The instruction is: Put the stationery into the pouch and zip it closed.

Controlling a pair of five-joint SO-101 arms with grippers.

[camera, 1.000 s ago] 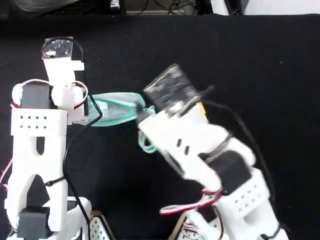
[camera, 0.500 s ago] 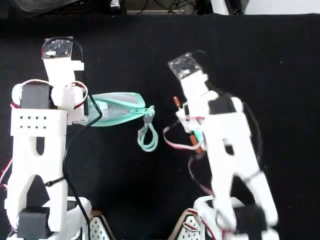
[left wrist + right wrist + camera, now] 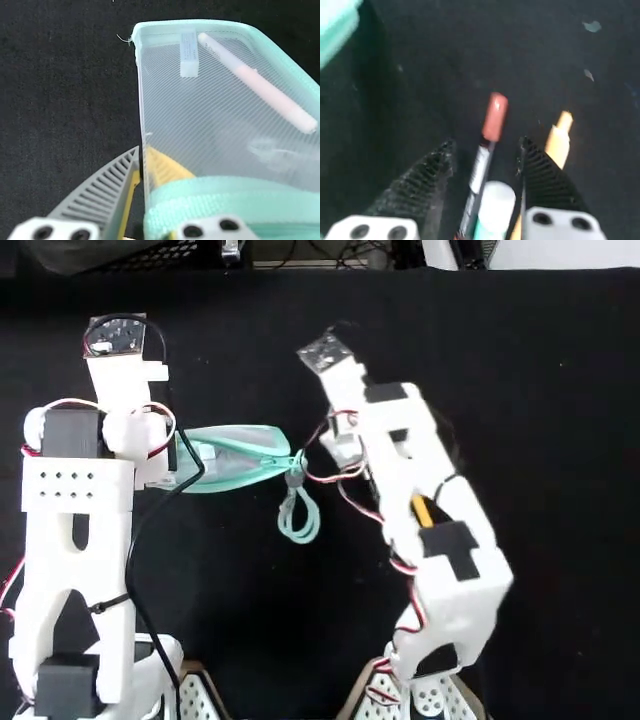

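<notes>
A teal-trimmed mesh pouch (image 3: 235,458) lies left of centre, its strap loop (image 3: 297,516) trailing toward the table's front. My left gripper (image 3: 142,167) is shut on the pouch's edge (image 3: 150,150), one finger on each side of the wall. Inside the pouch rest a white block (image 3: 188,52) and a pink-and-white pen (image 3: 260,82). My right gripper (image 3: 486,145) hangs open over a red-capped pen (image 3: 492,117), which lies between its fingers. An orange pen (image 3: 559,137) lies just outside one finger, and a white-and-teal stick (image 3: 492,207) sits close under the camera. The right arm (image 3: 400,455) covers these pens from above.
Black cloth covers the table (image 3: 540,390). A sliver of the orange pen (image 3: 422,510) shows through the right arm. The pouch's strap loop lies a short way left of the right arm. Open cloth spreads to the right and far side.
The right arm swung away from the pouch's zip end to the right, then settled low over the loose pens. The strap loop shifted slightly. The left arm and pouch stayed put.
</notes>
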